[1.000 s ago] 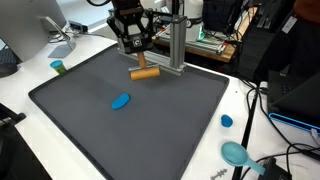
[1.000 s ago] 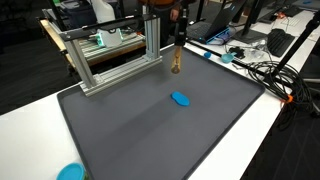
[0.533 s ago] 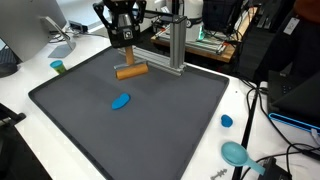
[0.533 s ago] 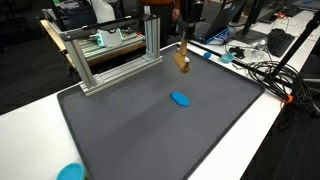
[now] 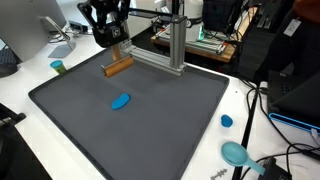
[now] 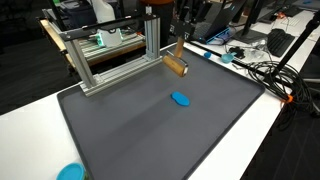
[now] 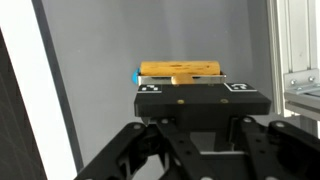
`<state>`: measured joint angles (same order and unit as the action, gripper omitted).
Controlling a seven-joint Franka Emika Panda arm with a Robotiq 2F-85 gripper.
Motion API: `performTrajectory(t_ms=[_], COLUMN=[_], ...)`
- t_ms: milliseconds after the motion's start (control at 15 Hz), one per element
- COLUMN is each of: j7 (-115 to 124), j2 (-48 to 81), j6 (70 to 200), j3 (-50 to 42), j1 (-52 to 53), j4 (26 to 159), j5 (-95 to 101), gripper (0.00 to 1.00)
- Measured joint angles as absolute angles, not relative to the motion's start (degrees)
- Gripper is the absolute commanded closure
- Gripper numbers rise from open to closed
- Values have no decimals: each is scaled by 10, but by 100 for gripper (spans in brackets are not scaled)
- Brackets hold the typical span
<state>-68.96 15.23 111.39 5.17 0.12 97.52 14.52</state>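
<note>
My gripper [image 5: 112, 50] is shut on a wooden T-shaped piece [image 5: 118, 67] and holds it above the middle of the dark grey mat [image 5: 150, 130]. In both exterior views the piece hangs below the fingers [image 6: 180, 50], its bar roughly level [image 6: 177, 67]. In the wrist view the wooden piece [image 7: 180, 70] lies across the picture just beyond the black gripper body [image 7: 195, 100], which hides the fingertips. A small blue oval object [image 5: 120, 101] lies on the mat, apart from the gripper, also seen in an exterior view [image 6: 181, 99].
An aluminium frame [image 5: 172, 45] stands at the mat's far edge [image 6: 110, 55]. A teal cup [image 5: 58, 67] stands on the white table beside the mat. A blue cap [image 5: 227, 121] and a teal round object [image 5: 235, 153] lie off the mat. Cables and equipment surround the table.
My gripper has carried the wooden piece away from the aluminium frame, over the mat towards the teal cup. The blue oval has not moved.
</note>
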Motion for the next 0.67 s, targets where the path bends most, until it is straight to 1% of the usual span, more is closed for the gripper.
performTrajectory(t_ms=[200,267,667], j7=[-698,-699,-718], j2=[195,203,223], j6=[1114,1114,1127], j3=[50,50,50], j1=[1,1,1], j4=[931,923,922], j5=[150,150,151], gripper=[53,78,78])
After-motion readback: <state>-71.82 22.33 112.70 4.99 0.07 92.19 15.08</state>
